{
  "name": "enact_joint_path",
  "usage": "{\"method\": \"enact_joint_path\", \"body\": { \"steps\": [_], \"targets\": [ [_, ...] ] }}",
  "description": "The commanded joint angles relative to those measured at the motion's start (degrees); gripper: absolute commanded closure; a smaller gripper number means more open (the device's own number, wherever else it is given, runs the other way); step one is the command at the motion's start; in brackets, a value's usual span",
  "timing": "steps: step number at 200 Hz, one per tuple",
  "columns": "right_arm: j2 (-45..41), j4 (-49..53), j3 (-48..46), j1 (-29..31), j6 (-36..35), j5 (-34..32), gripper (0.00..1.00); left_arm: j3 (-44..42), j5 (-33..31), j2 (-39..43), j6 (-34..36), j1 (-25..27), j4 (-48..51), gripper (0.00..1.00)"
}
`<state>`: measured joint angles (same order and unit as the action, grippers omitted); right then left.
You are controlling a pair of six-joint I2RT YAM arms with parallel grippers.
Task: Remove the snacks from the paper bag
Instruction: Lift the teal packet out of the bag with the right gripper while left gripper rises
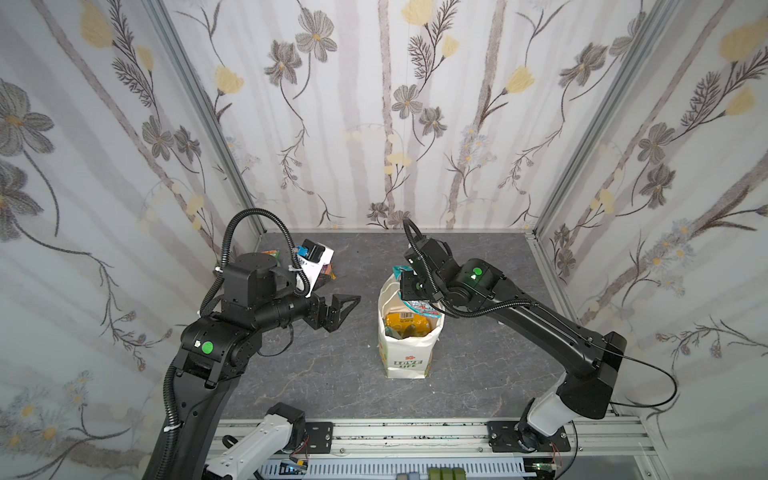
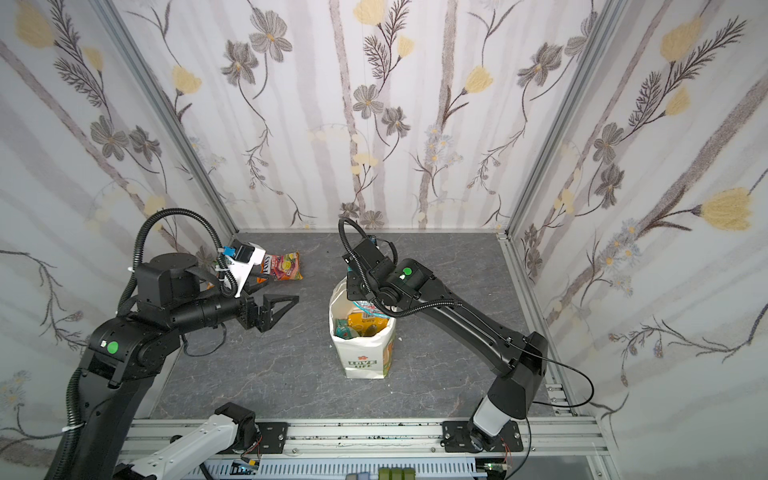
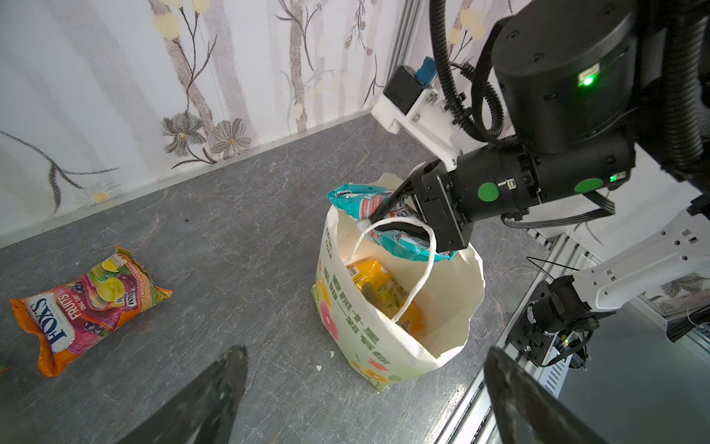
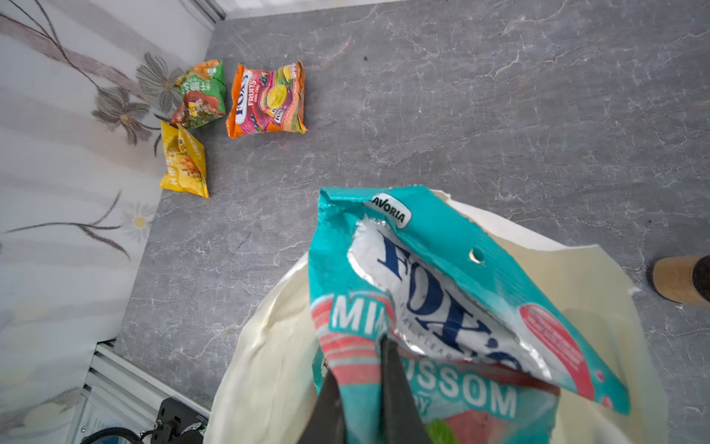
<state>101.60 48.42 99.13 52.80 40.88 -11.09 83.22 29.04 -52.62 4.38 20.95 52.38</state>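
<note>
Right gripper (image 3: 392,219): clenched on the teal packet (image 4: 442,250), pinching it at the bag's mouth; in the right wrist view we saw only the ends of its fingers
Teal packet: held at the mouth of the paper bag (image 1: 405,353), its upper end sticking out above the rim; its lower end was cut off in the right wrist view, and the arm hid most of it in both top views
Left gripper (image 1: 347,312): released, jaws wide apart, nothing between them, left of the bag and well apart from it
Paper bag: upright near the middle of the table (image 1: 311,374), mouth open, one string handle (image 3: 422,265) arching across the opening
Inside the bag: a bagged yellow packet (image 3: 369,273) showed clearly; what lay beneath it sat in shadow and we could not make it out
Out of the bag: orange packet (image 4: 267,100), green packet (image 4: 199,94) and loose yellow packet (image 4: 184,161) lay at the far left by the wall; the left arm hid the last two almost wholly in both top views
Tan object (image 4: 680,278): on the table beside the bag, cut off by the frame edge; we could not tell what it was
</note>
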Motion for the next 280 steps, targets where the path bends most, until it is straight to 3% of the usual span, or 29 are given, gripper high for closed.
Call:
{"method": "enact_joint_path", "body": {
  "steps": [1, 73, 170, 280],
  "targets": [
    [-0.3, -3.2, 1.1, -0.1, -0.9, -0.8, 1.00, -1.5, 0.5, 0.4, -1.8, 0.1, -3.6, 0.03],
    [-1.4, -3.1, 8.8, -0.3, -1.0, -2.0, 1.00, -5.1, -0.9, 2.3, -9.8, 0.0, -11.0, 0.03],
    [-2.4, -11.3, 17.9, 1.0, -7.6, -6.2, 1.00, -6.2, -7.6, 1.5, -37.7, 0.0, -30.3, 0.03],
    [3.3, -17.0, 26.4, 13.0, -33.2, -19.9, 1.00, -5.3, -6.8, -4.0, -61.4, -0.4, -49.6, 0.05]
  ]
}}
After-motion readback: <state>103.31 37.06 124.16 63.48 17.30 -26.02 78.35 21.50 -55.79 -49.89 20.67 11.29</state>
